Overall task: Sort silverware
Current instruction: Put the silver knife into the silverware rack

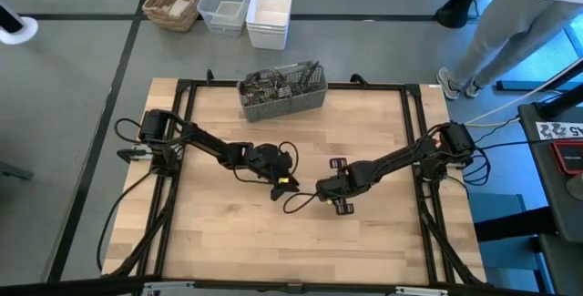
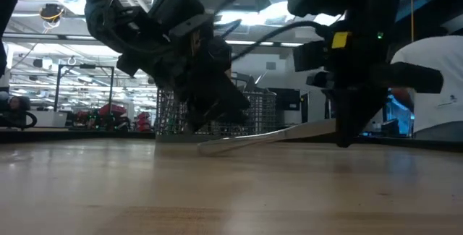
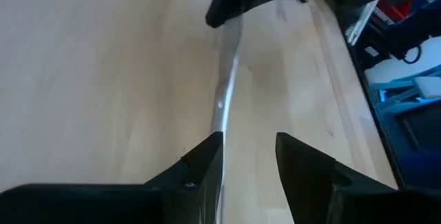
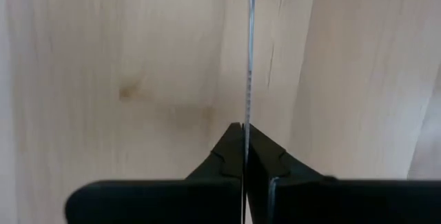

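Right gripper (image 4: 245, 136) clamped on knife (image 2: 268, 137) at frame centre; blade runs left toward left gripper (image 3: 249, 156), open, nearer free end.

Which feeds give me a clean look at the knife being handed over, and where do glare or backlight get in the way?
Right wrist view: sharpest, the knife edge-on in the shut right gripper. Left wrist view: the blade catches a bright highlight beside the open left gripper. Low view: bright ceiling lights silhouette both arms. High view: even light on the table, knife barely visible.
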Action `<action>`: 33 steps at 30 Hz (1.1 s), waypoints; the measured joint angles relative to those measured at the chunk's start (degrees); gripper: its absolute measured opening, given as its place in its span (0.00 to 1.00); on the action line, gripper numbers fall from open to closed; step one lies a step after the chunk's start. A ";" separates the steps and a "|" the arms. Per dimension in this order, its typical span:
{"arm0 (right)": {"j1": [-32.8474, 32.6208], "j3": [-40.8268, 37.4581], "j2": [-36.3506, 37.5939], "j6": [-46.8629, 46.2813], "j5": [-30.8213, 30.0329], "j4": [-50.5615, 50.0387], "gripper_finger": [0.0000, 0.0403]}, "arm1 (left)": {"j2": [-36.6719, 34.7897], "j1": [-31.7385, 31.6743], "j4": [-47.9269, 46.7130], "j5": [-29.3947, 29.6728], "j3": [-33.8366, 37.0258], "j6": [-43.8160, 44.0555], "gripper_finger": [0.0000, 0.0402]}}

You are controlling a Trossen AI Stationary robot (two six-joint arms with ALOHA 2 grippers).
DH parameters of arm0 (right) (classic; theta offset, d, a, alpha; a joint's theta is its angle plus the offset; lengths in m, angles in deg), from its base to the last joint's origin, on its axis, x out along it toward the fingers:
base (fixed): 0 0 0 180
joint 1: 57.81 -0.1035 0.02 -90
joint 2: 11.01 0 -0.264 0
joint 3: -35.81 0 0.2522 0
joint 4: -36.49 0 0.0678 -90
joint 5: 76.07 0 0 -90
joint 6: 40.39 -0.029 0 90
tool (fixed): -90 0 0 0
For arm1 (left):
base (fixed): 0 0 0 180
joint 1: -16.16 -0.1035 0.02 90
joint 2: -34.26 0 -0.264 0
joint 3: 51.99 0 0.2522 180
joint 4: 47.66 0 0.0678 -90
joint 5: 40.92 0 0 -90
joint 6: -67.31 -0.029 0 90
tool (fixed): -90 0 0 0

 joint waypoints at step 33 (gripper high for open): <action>14.40 23.13 0.07 18.24 -8.96 -29.96 0.00 | -7.65 -1.50 1.75 22.55 -0.04 -20.21 0.23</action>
